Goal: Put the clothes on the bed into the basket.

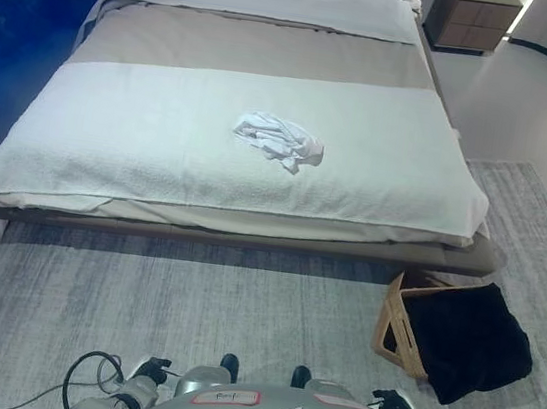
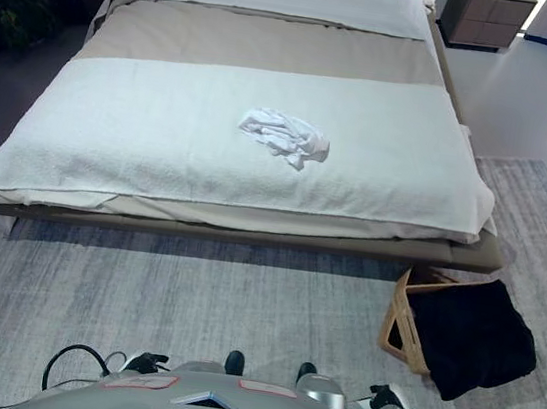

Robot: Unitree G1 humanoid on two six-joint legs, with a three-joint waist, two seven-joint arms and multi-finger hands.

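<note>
Cloth (image 1: 279,141): white, crumpled, mid-bed (image 1: 111,133). Basket (image 1: 401,324): on rug off bed's right foot corner, dark-lined. Hands: at the bottom edge, both open.

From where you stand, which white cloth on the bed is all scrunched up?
The small white garment mid-bed. The white blanket under it and the sheet farther back lie flat.

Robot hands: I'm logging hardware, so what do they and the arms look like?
Only slivers show at the bottom edge. The left robot hand is dark on a silver-grey arm; the right robot hand is dark too, its arm rounded, silver-grey metal. Markings cannot be made out.
</note>
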